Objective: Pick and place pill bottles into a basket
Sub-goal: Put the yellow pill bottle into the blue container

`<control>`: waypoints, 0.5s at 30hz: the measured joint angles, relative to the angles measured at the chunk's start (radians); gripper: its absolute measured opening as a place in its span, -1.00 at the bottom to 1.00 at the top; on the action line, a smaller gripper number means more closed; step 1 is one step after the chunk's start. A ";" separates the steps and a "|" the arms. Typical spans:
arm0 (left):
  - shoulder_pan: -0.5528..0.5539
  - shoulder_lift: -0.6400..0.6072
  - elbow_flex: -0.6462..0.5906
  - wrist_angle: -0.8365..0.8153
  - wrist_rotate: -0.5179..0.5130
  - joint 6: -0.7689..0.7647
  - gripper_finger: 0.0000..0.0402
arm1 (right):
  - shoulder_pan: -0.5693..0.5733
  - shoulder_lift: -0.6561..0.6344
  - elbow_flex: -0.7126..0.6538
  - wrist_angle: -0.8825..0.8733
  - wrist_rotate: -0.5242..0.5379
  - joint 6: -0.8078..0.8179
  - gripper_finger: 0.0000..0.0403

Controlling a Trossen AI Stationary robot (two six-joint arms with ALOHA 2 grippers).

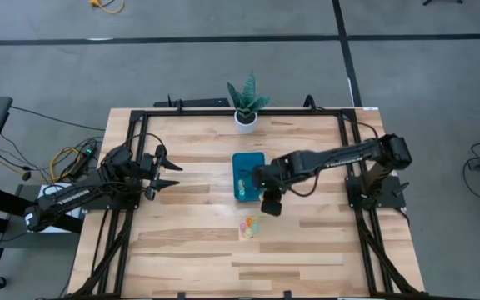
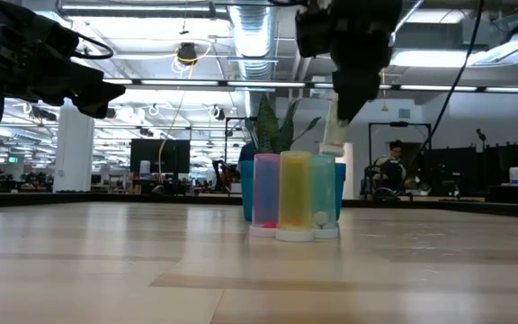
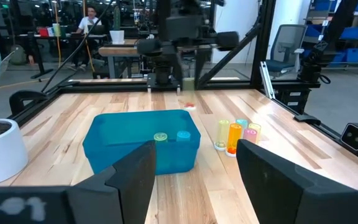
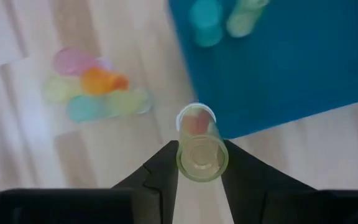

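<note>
Several pill bottles (image 1: 249, 227), pink, orange, yellow and green, stand in a cluster on the table in front of the teal basket (image 1: 248, 163). They also show in the low view (image 2: 295, 202). Two more bottles (image 4: 205, 22) lie inside the basket (image 4: 291, 62). My right gripper (image 1: 271, 204) hangs just off the basket's near right corner, shut on a pale yellow-green bottle (image 4: 202, 155). My left gripper (image 1: 173, 172) waits open at the table's left side, pointing toward the basket (image 3: 142, 146). My right gripper pinches the yellow-green bottle's upper end (image 4: 201, 163) between its two fingers. The fingers come from above, pointing steeply down. The bottle hangs below them, a little tilted, its white cap (image 2: 331, 147) lowest. It is lifted clear of the table, off to one side of the cluster.
A potted plant in a white pot (image 1: 246, 107) stands at the far edge behind the basket. A black frame (image 1: 223, 112) runs around the tabletop. Bare wood lies to the left and right of the cluster and along the near edge.
</note>
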 joint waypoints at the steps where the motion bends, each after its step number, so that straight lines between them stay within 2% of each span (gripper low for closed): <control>1: 0.000 0.000 0.000 0.000 0.000 0.000 0.06 | -0.010 0.006 0.000 0.005 0.008 -0.016 -0.49; 5: 0.000 0.000 0.000 0.000 0.000 0.000 0.06 | -0.033 0.041 0.000 0.018 0.044 -0.081 -0.49; 15: 0.000 0.000 0.000 0.000 0.000 0.000 0.06 | -0.054 0.059 0.000 0.064 0.047 -0.180 -0.49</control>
